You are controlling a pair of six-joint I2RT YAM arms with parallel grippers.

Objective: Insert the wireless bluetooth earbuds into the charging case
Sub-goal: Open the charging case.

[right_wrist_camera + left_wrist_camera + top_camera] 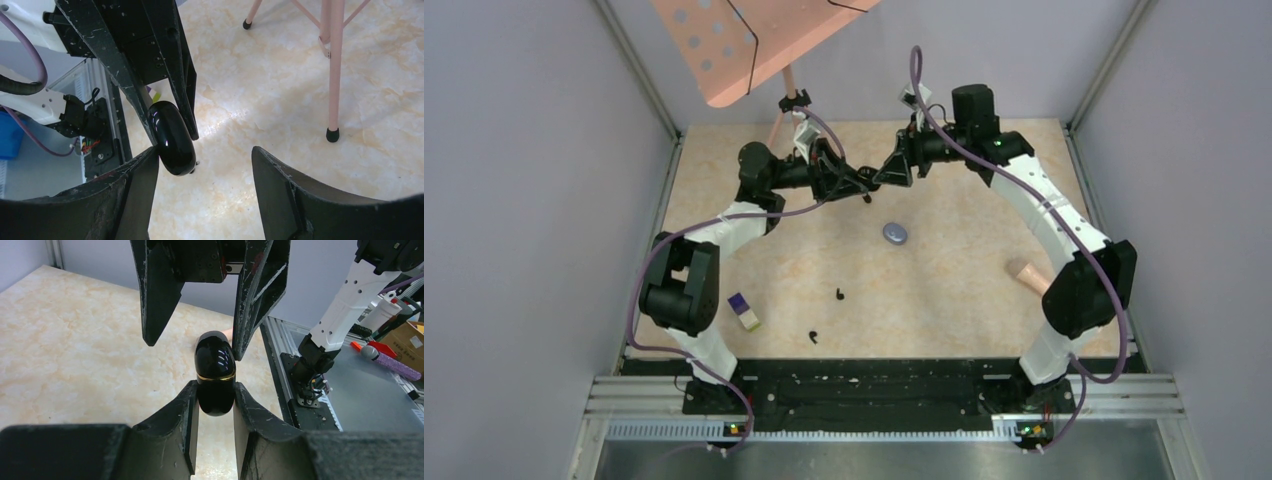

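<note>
My left gripper [865,184] is shut on a glossy black charging case with a gold band [216,372] and holds it above the far middle of the table. The case looks closed. My right gripper [890,172] faces it, open, with its fingers either side of the case's far end [195,347]. In the right wrist view the case [172,137] sits against my right gripper's [205,152] left finger [137,185]. Two black comma-shaped earbuds [840,294] [813,336] lie on the table near the front.
A round grey-blue pod [895,233] lies below the grippers. A purple-and-cream block [744,311] lies front left and a pink peg-like piece [1027,272] at the right. A pink music stand [754,40] stands at the back; its legs [334,75] are near my left gripper.
</note>
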